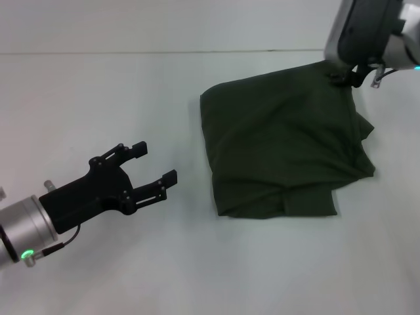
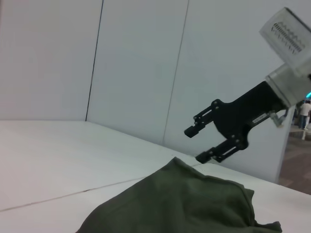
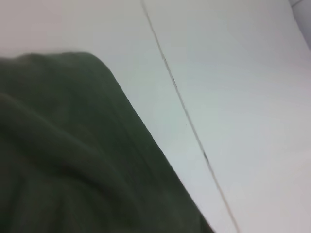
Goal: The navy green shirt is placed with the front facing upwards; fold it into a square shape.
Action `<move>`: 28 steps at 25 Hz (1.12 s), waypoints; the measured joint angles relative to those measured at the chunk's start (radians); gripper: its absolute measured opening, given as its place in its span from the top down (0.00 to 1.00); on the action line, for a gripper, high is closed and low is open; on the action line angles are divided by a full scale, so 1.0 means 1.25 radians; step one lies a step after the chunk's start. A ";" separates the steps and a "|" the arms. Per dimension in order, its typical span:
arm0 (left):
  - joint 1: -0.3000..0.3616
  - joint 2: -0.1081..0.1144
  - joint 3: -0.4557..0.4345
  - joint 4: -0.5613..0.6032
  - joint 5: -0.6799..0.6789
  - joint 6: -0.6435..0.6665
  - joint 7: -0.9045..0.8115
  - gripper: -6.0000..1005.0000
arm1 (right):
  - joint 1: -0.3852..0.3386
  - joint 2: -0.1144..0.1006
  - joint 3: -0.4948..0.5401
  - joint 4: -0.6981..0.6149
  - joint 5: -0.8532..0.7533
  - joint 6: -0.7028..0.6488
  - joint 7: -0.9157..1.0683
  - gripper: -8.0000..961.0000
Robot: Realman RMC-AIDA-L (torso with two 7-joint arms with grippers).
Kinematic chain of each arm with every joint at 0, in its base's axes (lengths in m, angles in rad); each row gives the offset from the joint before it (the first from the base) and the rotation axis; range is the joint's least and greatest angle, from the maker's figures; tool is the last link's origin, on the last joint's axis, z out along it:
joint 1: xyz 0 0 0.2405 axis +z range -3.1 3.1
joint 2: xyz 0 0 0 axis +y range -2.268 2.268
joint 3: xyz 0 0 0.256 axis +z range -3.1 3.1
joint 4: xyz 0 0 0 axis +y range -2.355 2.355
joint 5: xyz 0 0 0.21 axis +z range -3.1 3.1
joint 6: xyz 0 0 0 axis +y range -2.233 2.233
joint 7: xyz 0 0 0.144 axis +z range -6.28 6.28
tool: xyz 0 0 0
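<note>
The navy green shirt (image 1: 282,154) lies on the white worktop (image 1: 98,85), to the right of the middle, and I see it already folded into a rough square. Its near right edge is not tidy: one layer sticks out on the right side and a flap shows along the near edge. The right pincer (image 2: 204,143) hangs just over the far right corner of the cloth; in the left wrist view its jaws stand apart and hold nothing. From the head view it is mostly cut off, so I think it does not touch the fabric, but I am not sure. The left pincer (image 1: 152,164) hovers well apart on the left, spread and empty. I judge the folding almost finished; the next move should only straighten the loose right edge.
</note>
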 joint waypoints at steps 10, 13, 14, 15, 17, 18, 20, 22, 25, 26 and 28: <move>-0.019 0.002 0.010 0.008 0.002 0.023 0.008 0.12 | -0.061 0.001 0.109 -0.184 0.078 -0.277 0.212 0.18; -0.026 0.003 0.022 0.009 0.006 0.028 0.008 0.12 | -0.079 0.001 0.167 -0.184 0.168 -0.327 0.220 0.11; -0.028 0.003 0.028 0.010 0.006 0.030 0.008 0.12 | -0.088 0.001 0.186 -0.183 0.208 -0.331 0.210 0.08; -0.030 0.004 0.036 0.011 0.007 0.032 0.008 0.12 | -0.099 0.000 0.206 -0.182 0.251 -0.332 0.194 0.06; -0.033 0.004 0.041 0.012 0.007 0.032 0.008 0.11 | -0.126 0.000 0.245 -0.172 0.342 -0.317 0.150 0.05; -0.034 0.004 0.043 0.012 0.007 0.033 0.008 0.11 | -0.136 0.000 0.257 -0.165 0.369 -0.309 0.133 0.06; -0.036 0.004 0.048 0.012 0.007 0.033 0.008 0.11 | -0.155 0.000 0.283 -0.125 0.429 -0.273 0.077 0.11; -0.037 0.003 0.051 0.012 0.007 0.033 0.008 0.12 | -0.171 0.001 0.304 -0.068 0.492 -0.242 -0.008 0.18; -0.035 0.003 0.053 0.011 0.004 0.034 0.008 0.12 | -0.195 0.001 0.346 0.066 0.634 -0.217 -0.214 0.29; -0.033 0.003 0.053 0.010 0.002 0.034 0.008 0.12 | -0.200 0.001 0.360 0.111 0.675 -0.215 -0.278 0.33; -0.032 0.002 0.052 0.008 0.001 0.033 0.008 0.11 | -0.203 0.000 0.393 0.213 0.759 -0.212 -0.431 0.41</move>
